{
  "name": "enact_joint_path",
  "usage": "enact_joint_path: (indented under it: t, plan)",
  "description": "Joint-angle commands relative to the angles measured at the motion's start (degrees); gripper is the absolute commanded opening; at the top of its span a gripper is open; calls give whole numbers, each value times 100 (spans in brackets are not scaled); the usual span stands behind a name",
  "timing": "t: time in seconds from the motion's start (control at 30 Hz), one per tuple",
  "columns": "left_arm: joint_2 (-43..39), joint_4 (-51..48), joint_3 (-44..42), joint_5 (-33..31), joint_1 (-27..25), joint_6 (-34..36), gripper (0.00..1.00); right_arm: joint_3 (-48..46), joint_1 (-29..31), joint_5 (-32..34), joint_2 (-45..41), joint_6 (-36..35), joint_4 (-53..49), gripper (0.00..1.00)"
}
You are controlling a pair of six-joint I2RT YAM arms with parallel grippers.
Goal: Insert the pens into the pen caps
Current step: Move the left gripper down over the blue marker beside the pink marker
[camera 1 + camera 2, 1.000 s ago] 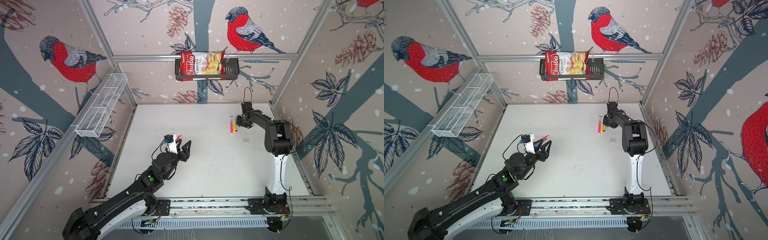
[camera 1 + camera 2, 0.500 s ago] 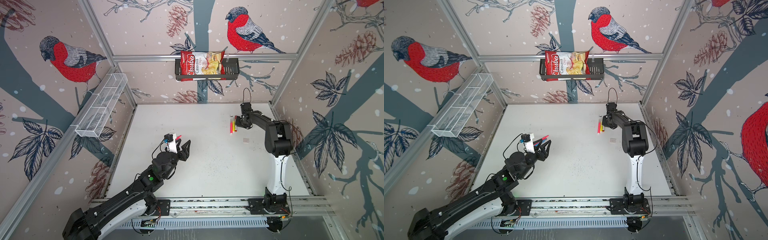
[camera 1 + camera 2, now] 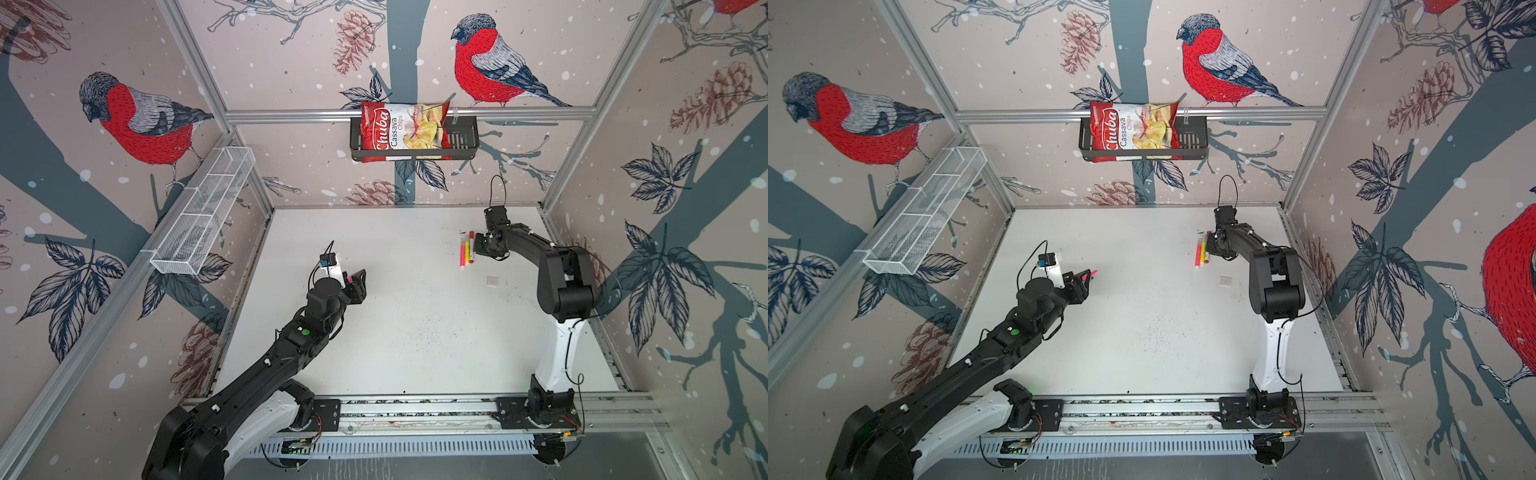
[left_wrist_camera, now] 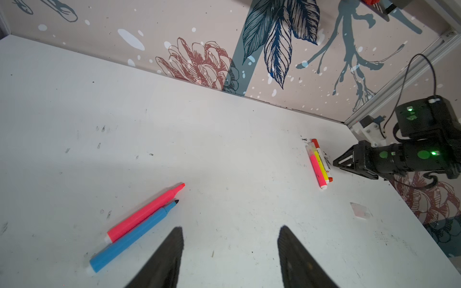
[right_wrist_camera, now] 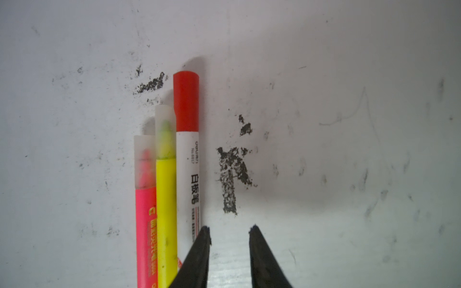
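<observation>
An uncapped pink pen (image 4: 146, 213) and an uncapped blue pen (image 4: 134, 237) lie side by side on the white table, just beside my left gripper (image 4: 230, 228), which is open and empty above the table. In both top views that gripper (image 3: 357, 282) covers most of them. At the back right lie three capped pens: pink (image 5: 146, 212) and yellow (image 5: 166, 199) with translucent pen caps (image 5: 144, 159), and a white marker (image 5: 187, 162) with a red cap (image 5: 186, 99). My right gripper (image 5: 229, 227) is open a little and empty, one finger next to the white marker.
A small whitish translucent cap (image 3: 491, 281) lies loose on the table in front of the three capped pens (image 3: 466, 249). A wire basket (image 3: 203, 216) hangs on the left wall, and a rack with a chips bag (image 3: 405, 131) on the back wall.
</observation>
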Motion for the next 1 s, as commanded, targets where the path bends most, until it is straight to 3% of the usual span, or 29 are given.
enact_joint_path:
  t: [0.0,0.17,0.27,0.57,0.97]
  plan:
    - [375,84,136,490,355,45,61,-133,6,69,-222,38,138,30]
    - [1459,220,335,1074,1289,156,61,-629,96,-94,-867,65,401,32]
    - [2038,139,571,1142,1540,131,61,-997,136,-413,-1274,-96,689,34]
    - [3319,-380,1354,907,1647,253,60,-1789,86,-1252,-2174,-208,1187,40]
    - [3479,-734,1255,873,1819,115,61,-2311,91,-1537,-2574,-104,1445,41]
